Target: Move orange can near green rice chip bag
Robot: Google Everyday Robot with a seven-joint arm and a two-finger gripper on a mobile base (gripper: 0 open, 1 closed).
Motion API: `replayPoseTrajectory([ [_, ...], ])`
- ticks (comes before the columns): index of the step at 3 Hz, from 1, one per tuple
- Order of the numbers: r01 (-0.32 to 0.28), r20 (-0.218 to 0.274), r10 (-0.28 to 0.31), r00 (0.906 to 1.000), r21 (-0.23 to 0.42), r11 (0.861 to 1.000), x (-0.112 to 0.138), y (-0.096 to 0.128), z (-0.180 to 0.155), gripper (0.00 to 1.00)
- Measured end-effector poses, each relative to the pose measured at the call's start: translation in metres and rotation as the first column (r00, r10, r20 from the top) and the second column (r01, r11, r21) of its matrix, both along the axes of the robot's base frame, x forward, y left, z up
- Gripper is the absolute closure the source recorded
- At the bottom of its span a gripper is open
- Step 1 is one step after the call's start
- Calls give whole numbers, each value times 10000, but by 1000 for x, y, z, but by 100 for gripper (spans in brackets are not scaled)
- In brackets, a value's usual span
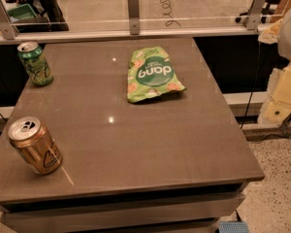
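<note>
The orange can (35, 145) stands upright near the front left corner of the brown table (150, 140), its silver pull-tab top up and a dark outlined mark on its side. The green rice chip bag (152, 74) lies flat at the middle back of the table, its "dang" patch facing up. The can and the bag are far apart, with bare tabletop between them. My gripper is partly in view at the right edge.
A green can (35, 63) with yellow-white print stands at the back left of the table. A glass barrier with metal posts (133, 11) runs behind the table. My yellow and white gripper is off to the right. Speckled floor (276, 198) shows at lower right.
</note>
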State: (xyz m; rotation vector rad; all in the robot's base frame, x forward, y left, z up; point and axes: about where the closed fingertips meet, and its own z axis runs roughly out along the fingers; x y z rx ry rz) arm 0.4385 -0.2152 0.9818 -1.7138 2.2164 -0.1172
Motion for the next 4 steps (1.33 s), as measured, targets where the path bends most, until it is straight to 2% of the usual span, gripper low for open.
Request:
replayPoseTrajectory([
  [2,-14,56,13,10000,168,9999,0,2,1,0],
  [3,-72,-22,75,10000,1176,9930,-4,20,-16,0],
  [4,-499,-123,558,9984,2870,9566,-17,65,-40,0],
])
